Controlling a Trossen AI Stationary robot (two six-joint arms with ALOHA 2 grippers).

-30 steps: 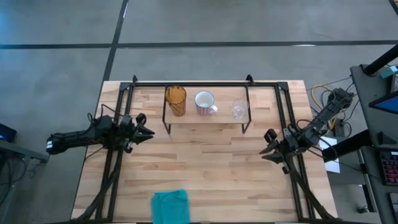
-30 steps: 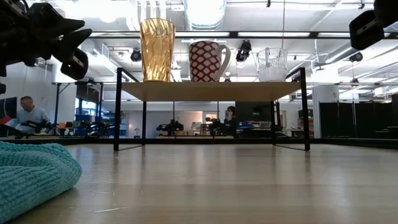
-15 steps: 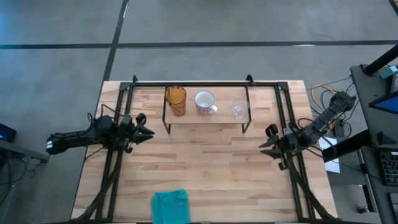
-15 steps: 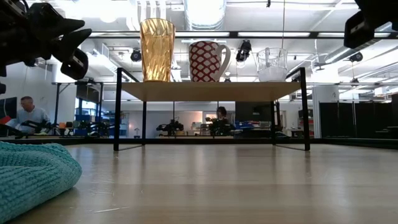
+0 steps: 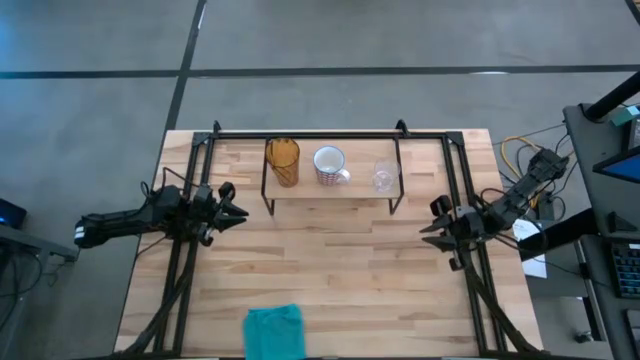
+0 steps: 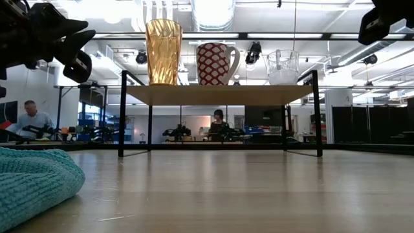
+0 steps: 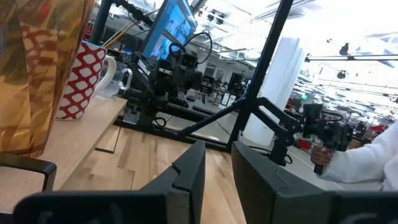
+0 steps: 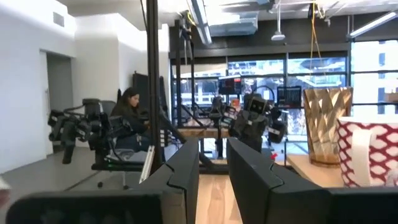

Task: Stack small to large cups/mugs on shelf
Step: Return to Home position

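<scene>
The shelf [image 5: 330, 190], a light-wood board on a black wire frame, stands at the table's far middle. On it, in a row from left to right, stand on their bases the amber ribbed tumbler [image 5: 283, 160], the white mug with red pattern [image 5: 329, 165] and the small clear glass [image 5: 384, 176]. In the low view they show as tumbler [image 6: 162, 52], mug [image 6: 217, 63] and glass [image 6: 283, 67]. My left gripper [image 5: 232, 205] is open and empty, left of the shelf. My right gripper [image 5: 432, 224] is open and empty, right of the shelf's near corner.
A teal cloth [image 5: 274, 332] lies at the table's near edge, left of the middle. Black frame rails run along the table's left, right and far sides. Bare wood lies between the shelf and the cloth. People show in the room behind the table.
My right gripper has gone a little toward the table's far edge and risen, staying open. The cups and the shelf have kept still.
</scene>
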